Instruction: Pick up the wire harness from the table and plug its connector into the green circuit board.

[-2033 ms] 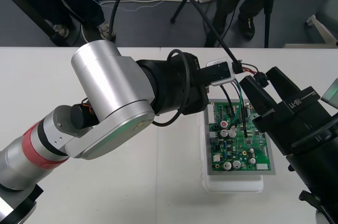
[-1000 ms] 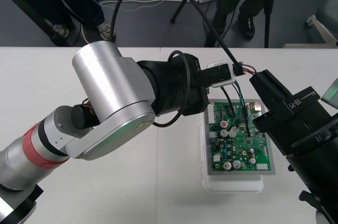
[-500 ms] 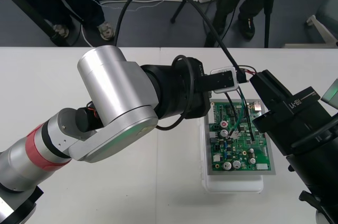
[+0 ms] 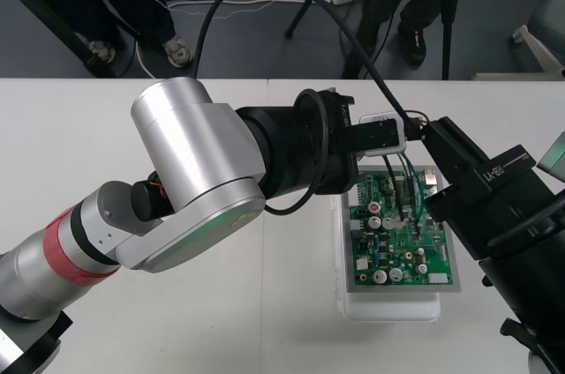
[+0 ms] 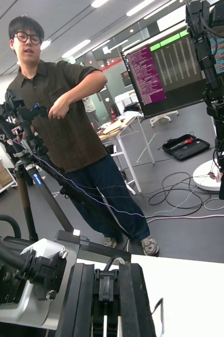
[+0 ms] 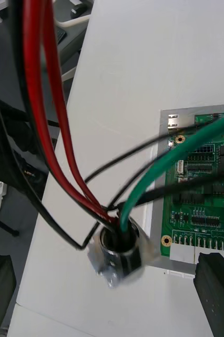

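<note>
Pale table [image 4: 221, 321]: right gripper [image 4: 431, 136] pinches the wire harness's [image 6: 38, 31] plug [image 5: 107, 294] above the circuit board's [image 4: 397, 246] far edge; red, black, green wires [image 6: 123, 216] end at a metal socket [image 6: 117, 255] between left gripper's [image 6: 108, 274] spread fingers [image 6: 217, 284].

Circuit board [image 4: 415, 246]: one was present.
Wire harness [image 6: 117, 253]: one.
Red wires [image 6: 41, 105]: two.
Green wire [image 6: 159, 177]: one.
Black wires [image 6: 125, 157]: at least three.

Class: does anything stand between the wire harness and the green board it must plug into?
Nothing visible does. The wire harness hangs directly over the green circuit board, its socket near one corner. The right gripper, shut on the harness, and the open left gripper flanking the socket sit above, not beneath.
</note>
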